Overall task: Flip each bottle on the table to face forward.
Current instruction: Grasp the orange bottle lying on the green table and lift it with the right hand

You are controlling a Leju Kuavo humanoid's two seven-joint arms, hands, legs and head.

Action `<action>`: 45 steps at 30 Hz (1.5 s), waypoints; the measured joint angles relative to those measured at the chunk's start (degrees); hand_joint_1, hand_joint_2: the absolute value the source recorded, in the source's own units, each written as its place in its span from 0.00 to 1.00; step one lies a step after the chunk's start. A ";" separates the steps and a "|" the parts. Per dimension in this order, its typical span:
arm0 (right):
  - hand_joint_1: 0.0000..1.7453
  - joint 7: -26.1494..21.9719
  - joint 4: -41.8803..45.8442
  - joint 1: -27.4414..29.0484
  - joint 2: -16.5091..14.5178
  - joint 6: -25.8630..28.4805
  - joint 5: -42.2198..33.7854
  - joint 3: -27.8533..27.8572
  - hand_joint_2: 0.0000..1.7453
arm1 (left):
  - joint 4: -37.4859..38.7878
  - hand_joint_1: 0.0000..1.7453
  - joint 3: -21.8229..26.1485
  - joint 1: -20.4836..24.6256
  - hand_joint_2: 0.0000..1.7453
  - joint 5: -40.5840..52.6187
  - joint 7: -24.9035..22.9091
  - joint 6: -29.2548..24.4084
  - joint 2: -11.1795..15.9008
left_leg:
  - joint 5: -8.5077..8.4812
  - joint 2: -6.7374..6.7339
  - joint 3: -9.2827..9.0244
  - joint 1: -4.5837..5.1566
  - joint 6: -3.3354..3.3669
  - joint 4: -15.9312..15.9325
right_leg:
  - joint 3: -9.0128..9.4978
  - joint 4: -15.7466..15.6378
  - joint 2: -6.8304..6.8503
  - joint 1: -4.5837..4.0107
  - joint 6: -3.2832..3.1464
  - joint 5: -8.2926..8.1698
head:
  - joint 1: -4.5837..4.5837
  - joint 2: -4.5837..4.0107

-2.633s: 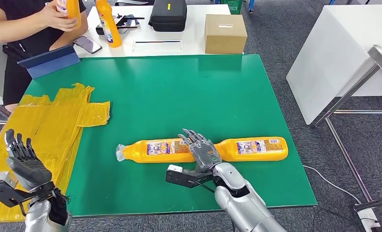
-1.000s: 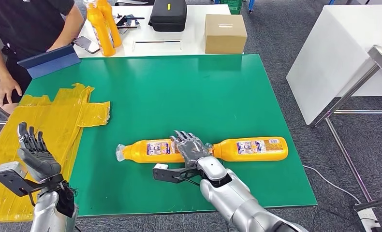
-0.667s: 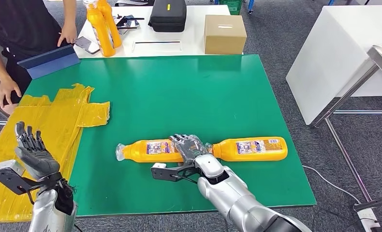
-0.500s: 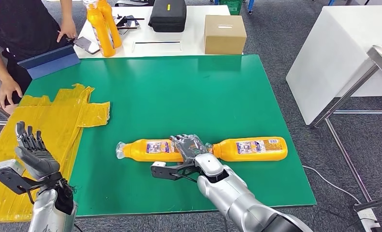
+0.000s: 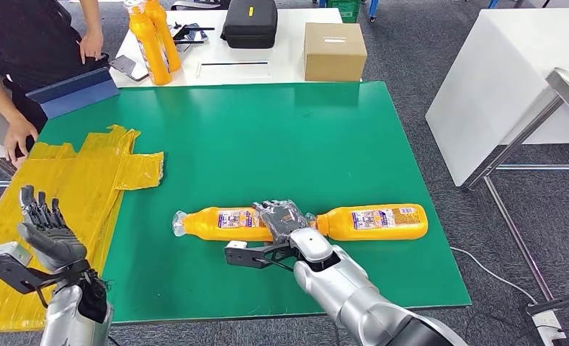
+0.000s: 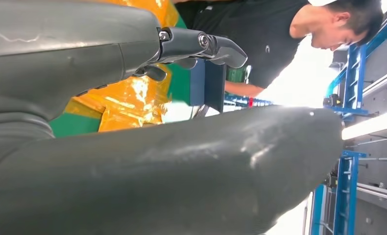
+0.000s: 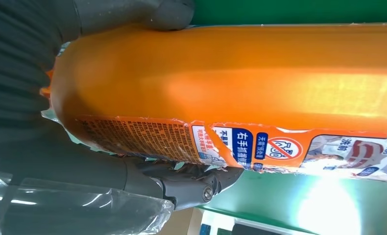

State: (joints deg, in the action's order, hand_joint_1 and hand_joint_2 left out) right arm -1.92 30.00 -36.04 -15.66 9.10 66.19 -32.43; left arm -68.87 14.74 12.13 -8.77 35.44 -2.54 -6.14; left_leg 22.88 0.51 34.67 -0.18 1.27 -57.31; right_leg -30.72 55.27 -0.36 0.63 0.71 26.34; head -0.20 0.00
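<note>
Two orange bottles lie end to end on the green table (image 5: 267,130) near its front edge. The left bottle (image 5: 220,224) has its cap pointing left; the right bottle (image 5: 372,221) lies with its cap toward the middle. My right hand (image 5: 285,220) grips the base end of the left bottle. In the right wrist view the thumb and the fingers (image 7: 181,183) wrap around the orange bottle (image 7: 260,93), label side showing. My left hand (image 5: 47,234) is raised, open and holding nothing, above the table's front left corner.
A crumpled yellow plastic sheet (image 5: 87,173) covers the table's left side. On the white table behind stand two upright orange bottles (image 5: 152,36), a black case (image 5: 251,21) and a cardboard box (image 5: 334,49). A person (image 5: 29,43) stands at the far left by a blue board (image 5: 73,90).
My right hand slid left from the gap between the bottles and closed around the left bottle's base. The person set a bottle down on the white table. My left hand stayed raised in about the same place.
</note>
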 joint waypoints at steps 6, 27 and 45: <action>1.00 -0.40 3.43 1.26 0.65 1.83 0.16 -0.01 1.00 | 0.00 0.00 0.00 -2.08 0.75 -3.97 -0.47 5.92 0.01 | 0.00 0.00 0.07 0.00 0.00 0.00 | -0.07 0.00 0.00 0.00 0.00 0.00 | 0.00 0.00; 1.00 1.22 32.66 3.85 5.23 -1.77 -4.86 0.12 1.00 | 0.04 0.00 -10.73 -3.44 1.00 -11.17 -6.38 16.04 -1.55 | 0.00 0.03 0.33 0.03 0.00 -0.03 | -0.30 0.00 0.01 0.02 0.07 -0.05 | 0.01 0.00; 1.00 1.02 34.25 1.52 2.42 -1.50 -9.30 -0.07 1.00 | 3.07 0.00 -17.95 -1.86 1.00 -16.81 -9.35 18.77 -4.16 | 0.00 0.04 0.41 0.04 0.00 -0.03 | -0.33 0.00 0.01 0.02 0.08 -0.05 | -0.01 0.00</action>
State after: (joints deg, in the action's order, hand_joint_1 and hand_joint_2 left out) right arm -0.91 64.25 -34.52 -13.24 7.61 56.89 -32.50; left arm -65.80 -3.21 10.27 -25.58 26.09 16.23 -10.30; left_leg 22.88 0.55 35.08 -0.14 1.28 -57.34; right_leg -31.05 55.28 -0.35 0.64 0.79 26.29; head -0.21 0.00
